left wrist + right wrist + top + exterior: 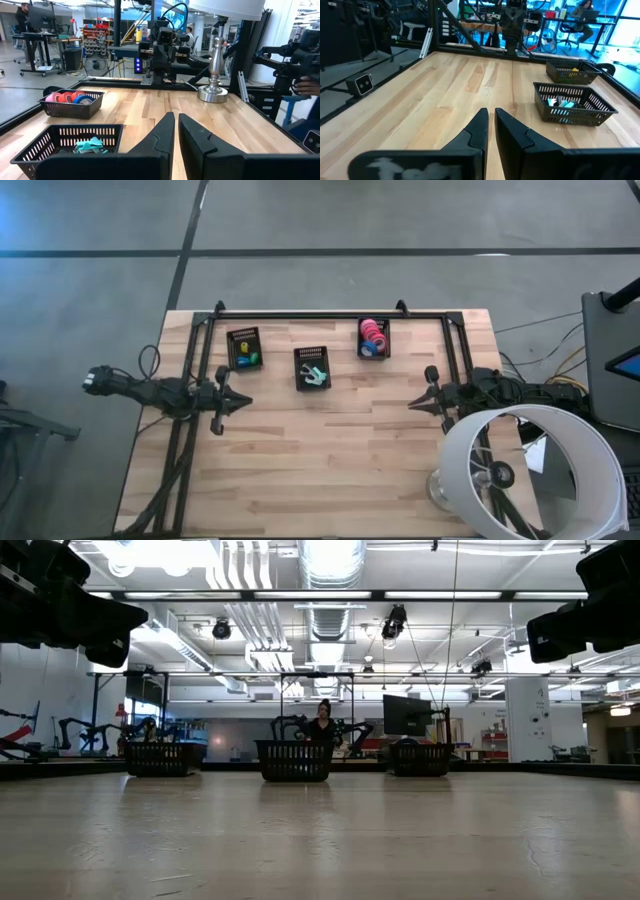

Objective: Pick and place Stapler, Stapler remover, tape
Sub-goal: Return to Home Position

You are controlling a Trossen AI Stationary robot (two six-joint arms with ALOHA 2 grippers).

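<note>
**Fingers closed on nothing — tape already binned**

On both arms we see the fingers brought close, with only a thin slit between them and nothing pinched. The left gripper hangs to the left of the middle bin and nearer the front of the table. The right gripper mirrors it to the right of that bin. In the low view both arms are raised above the wood, not resting on it.

We judge the job all but finished. The tape — pink-red rolls with a blue one — lies in the right bin, near the middle bin on its right and slightly further back. A teal stapler remover lies inside the middle bin itself. The left bin, near the middle bin on its left and slightly further back, holds small yellow, green and blue pieces. We take these for the staplers, though they are too small to be sure. We spot no task item loose on the wood outside the bins. What remains, in our view, is only for the arms to settle at rest.

The tape lies well apart from both pairs of fingers, nearer the right gripper and further back than it.
</note>
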